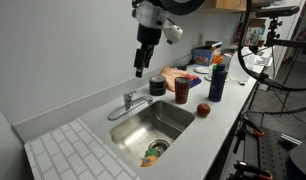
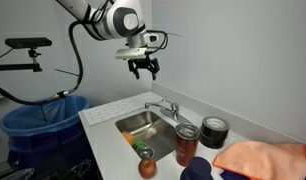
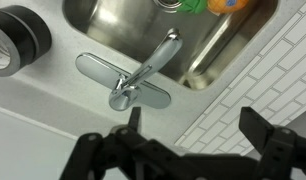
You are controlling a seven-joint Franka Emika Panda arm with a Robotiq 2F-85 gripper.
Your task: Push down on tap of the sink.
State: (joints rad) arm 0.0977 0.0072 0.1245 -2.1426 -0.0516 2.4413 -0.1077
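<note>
The chrome tap (image 1: 131, 101) stands at the back rim of the steel sink (image 1: 163, 122), spout reaching over the basin. It also shows in an exterior view (image 2: 163, 106) and in the wrist view (image 3: 143, 72), where the sink (image 3: 113, 25) lies above it. My gripper (image 1: 141, 70) hangs well above the tap, fingers pointing down; it also shows in an exterior view (image 2: 144, 70). In the wrist view the fingers (image 3: 193, 118) are spread wide and empty, over the countertop and tiled area below the tap.
A white tiled area (image 1: 68, 150) lies beside the sink. A red can (image 1: 182, 90), a blue bottle (image 1: 216, 78) and an apple (image 1: 203, 110) stand on the counter. Tape roll (image 3: 15, 40) nearby. Colourful items lie at the drain (image 1: 154, 152).
</note>
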